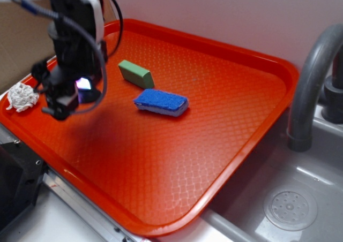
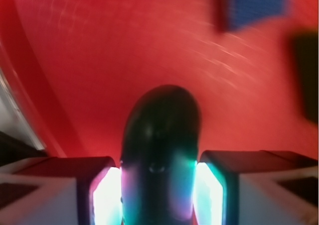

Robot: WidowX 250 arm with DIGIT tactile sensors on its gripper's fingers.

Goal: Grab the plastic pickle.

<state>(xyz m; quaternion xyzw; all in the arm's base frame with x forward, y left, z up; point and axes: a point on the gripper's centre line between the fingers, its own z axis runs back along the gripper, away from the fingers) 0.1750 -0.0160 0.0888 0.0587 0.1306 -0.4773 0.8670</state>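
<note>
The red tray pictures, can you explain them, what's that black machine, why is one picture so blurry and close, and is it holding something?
The black machine is a robot arm with a gripper at its tip. One picture is taken from the side and shows the whole red tray beside a sink. On the tray lie a blue sponge and a green block; a white string ball sits at its left edge. The blurry picture comes from a camera on the arm's wrist, looking down between two glowing fingers. They are clamped on a dark, rounded pickle.
</note>
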